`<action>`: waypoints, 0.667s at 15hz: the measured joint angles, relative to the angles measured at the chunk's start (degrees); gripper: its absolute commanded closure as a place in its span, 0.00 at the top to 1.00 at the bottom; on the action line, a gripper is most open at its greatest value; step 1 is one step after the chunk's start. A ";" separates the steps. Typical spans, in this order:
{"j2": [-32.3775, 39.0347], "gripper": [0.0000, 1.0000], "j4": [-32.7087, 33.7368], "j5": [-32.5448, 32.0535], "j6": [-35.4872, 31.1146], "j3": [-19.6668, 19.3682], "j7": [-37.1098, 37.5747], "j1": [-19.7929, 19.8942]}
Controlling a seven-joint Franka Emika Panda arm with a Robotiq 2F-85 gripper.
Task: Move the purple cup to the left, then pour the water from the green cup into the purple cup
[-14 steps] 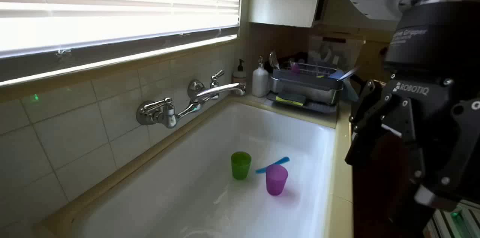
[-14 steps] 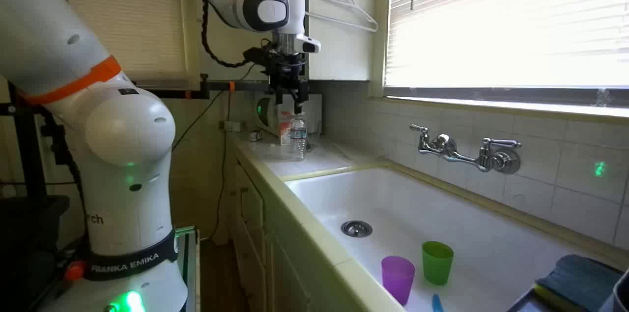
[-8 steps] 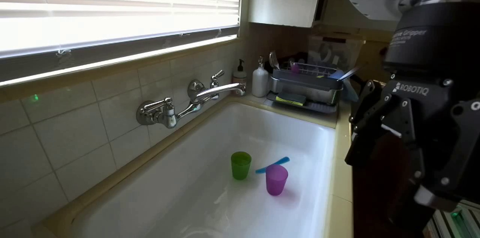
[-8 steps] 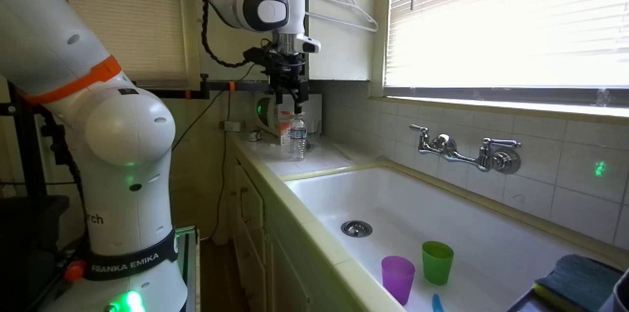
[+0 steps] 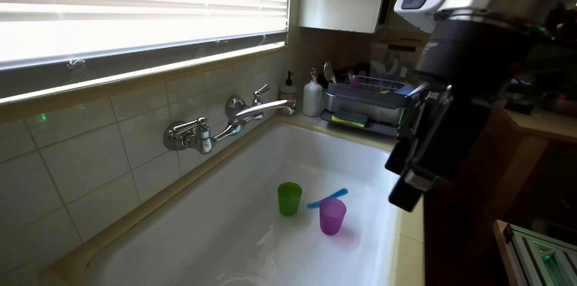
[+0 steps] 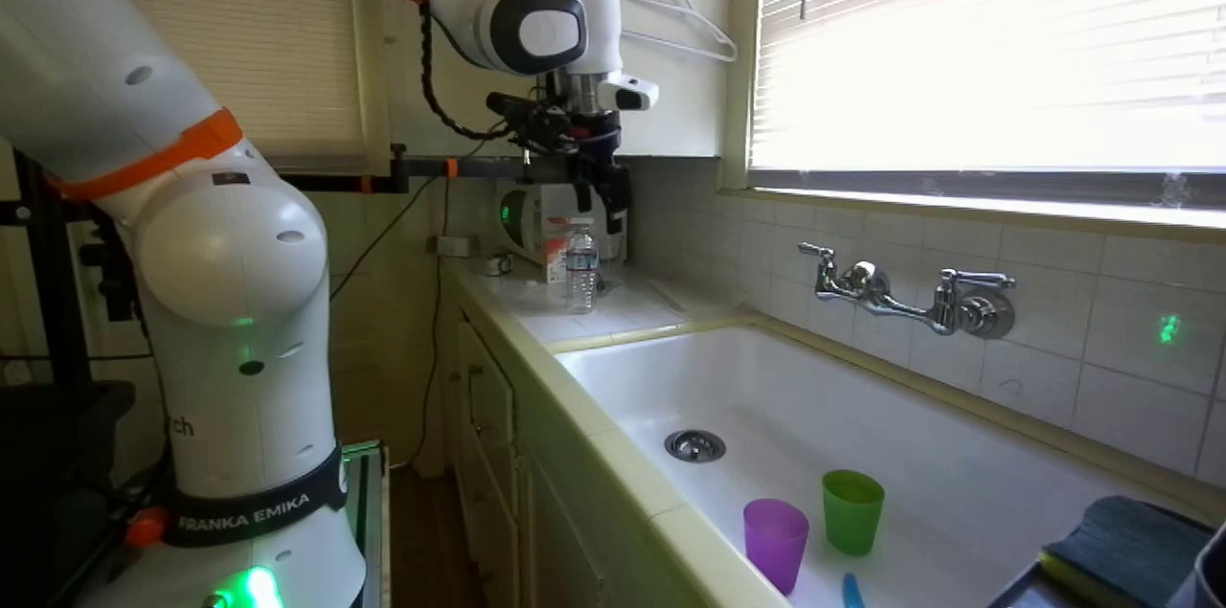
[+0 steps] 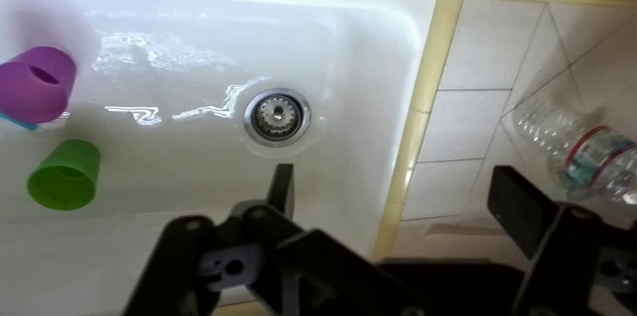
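The purple cup [image 5: 332, 220] stands upright in the white sink, close to its front wall. A short way from it, also upright, is the green cup [image 5: 289, 201]; I cannot tell how much water it holds. In the wrist view the purple cup [image 7: 37, 89] and green cup [image 7: 67, 176] lie at the left edge of the picture, well away from my fingers. My gripper [image 6: 600, 213] hangs high above the sink's drain end and the counter, clear of both cups. In the wrist view the gripper [image 7: 395, 189] is wide open with nothing between its pads.
A blue utensil [image 5: 328, 198] lies beside the purple cup. The faucet [image 5: 266, 106] juts out from the tiled wall. A plastic bottle [image 6: 581, 268] stands on the counter past the drain [image 6: 695, 445]. A dish rack [image 5: 367, 97] and sponge [image 5: 349, 118] sit at the opposite end.
Over the last half second my arm has swung toward the sink and the gripper has turned. It stayed still before that. Both cups are where they were.
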State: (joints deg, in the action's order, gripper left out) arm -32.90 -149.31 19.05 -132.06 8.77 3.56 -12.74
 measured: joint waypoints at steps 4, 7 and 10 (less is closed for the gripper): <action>3.50 1.00 -2.55 -0.18 -6.19 -2.66 0.23 4.37; 7.81 1.00 -3.39 -0.28 -9.59 -5.09 0.22 7.17; 12.41 1.00 -3.57 -0.08 -11.80 -7.78 0.18 8.93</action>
State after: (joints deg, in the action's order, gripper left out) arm -20.49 -152.88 18.97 -143.86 0.99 3.74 -3.81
